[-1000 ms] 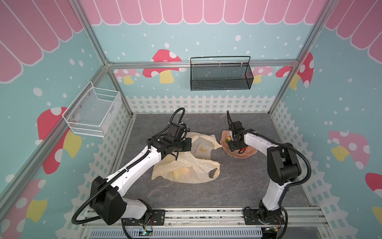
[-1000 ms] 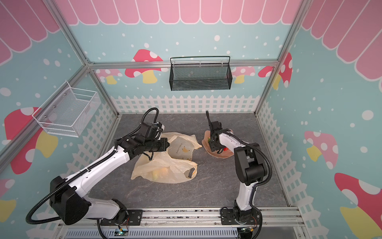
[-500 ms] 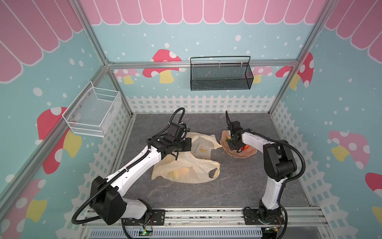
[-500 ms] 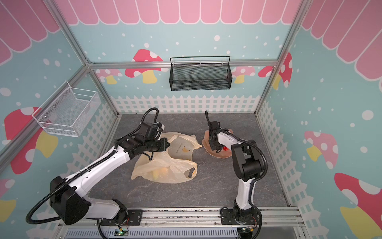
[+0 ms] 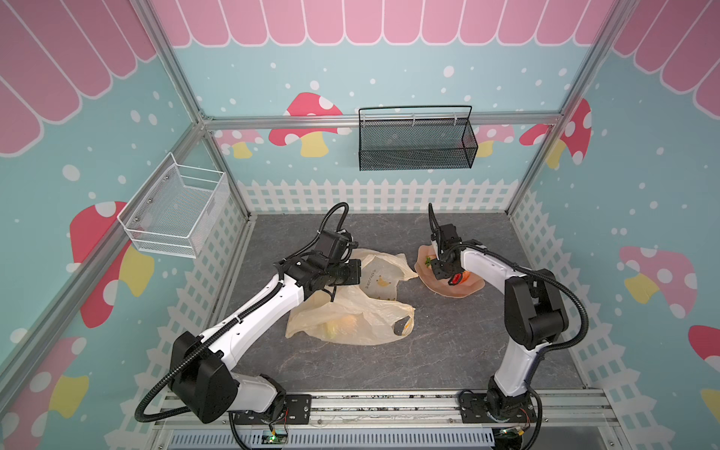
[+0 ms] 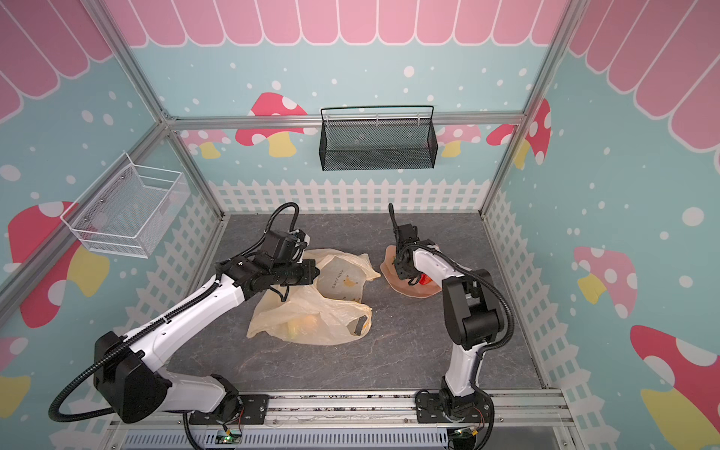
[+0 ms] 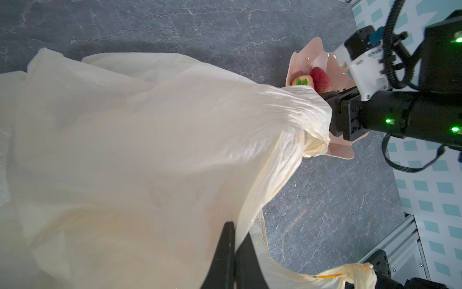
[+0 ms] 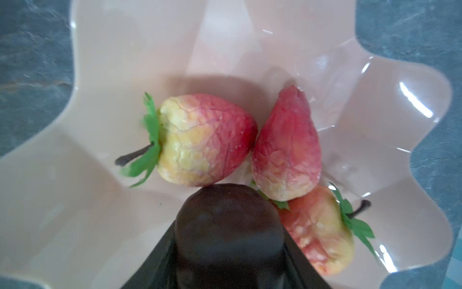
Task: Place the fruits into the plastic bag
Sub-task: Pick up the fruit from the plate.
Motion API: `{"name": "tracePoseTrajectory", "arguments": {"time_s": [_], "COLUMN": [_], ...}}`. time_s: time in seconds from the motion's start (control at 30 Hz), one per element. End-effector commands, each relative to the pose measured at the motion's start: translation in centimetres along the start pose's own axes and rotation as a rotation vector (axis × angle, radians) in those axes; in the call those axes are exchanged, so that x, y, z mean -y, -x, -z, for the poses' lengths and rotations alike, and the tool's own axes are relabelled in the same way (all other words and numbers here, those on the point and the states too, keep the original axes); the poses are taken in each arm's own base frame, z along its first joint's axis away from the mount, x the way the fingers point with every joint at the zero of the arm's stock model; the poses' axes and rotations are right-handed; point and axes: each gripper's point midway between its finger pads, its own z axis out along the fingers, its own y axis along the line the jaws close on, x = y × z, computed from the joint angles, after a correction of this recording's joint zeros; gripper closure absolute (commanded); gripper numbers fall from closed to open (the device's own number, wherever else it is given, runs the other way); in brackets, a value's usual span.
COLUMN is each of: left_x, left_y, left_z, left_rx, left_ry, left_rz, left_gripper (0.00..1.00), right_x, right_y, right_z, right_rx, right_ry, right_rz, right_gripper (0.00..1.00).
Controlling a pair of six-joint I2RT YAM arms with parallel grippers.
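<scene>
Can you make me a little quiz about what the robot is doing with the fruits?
1. True or false: the left pincer pinches the bag.
2. How many red fruits lie in the bowl?
3. What sits between the fingers of the right pincer? A) banana B) purple fruit C) tangerine

Key: 1 true; 2 three; 3 B.
</scene>
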Motion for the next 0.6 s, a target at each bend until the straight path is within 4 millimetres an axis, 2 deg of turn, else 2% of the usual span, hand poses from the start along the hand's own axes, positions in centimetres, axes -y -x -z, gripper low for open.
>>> {"name": "tracePoseTrajectory", "arguments": {"time_s": [0.0, 0.17, 0.3, 0.4, 0.57], "left_x": [0.3, 0.3, 0.4, 0.5, 0.5], "left_y": [1.0, 1.1, 1.2, 1.1, 1.3], "left_z": [0.6, 0.6, 0.5, 0.5, 0.4], "left_rx": [0.034, 0.035, 0.035, 0.032, 0.031], "left_ry": [-0.010, -0.009, -0.013, -0.014, -0.017], "left_rz": [0.000, -0.001, -0.003, -0.006, -0.006], "left_gripper": [1.00, 1.00, 1.00, 1.00, 1.00], "right_x": [0.6, 1.2, 1.6, 2.0, 2.7], "right_y": [0.9, 1.6, 3.2, 5.2, 8.7], "right_z": [3.0, 6.3, 9.8, 13.3, 20.2], "right_rx": [0.041, 0.087, 0.165, 0.246, 0.417], "right_ry": [0.007, 0.014, 0.038, 0.064, 0.116], "right_rz": [-0.025, -0.048, -0.077, -0.105, -0.130], "right_gripper": [0.55, 0.56, 0.56, 0.56, 0.57]}}
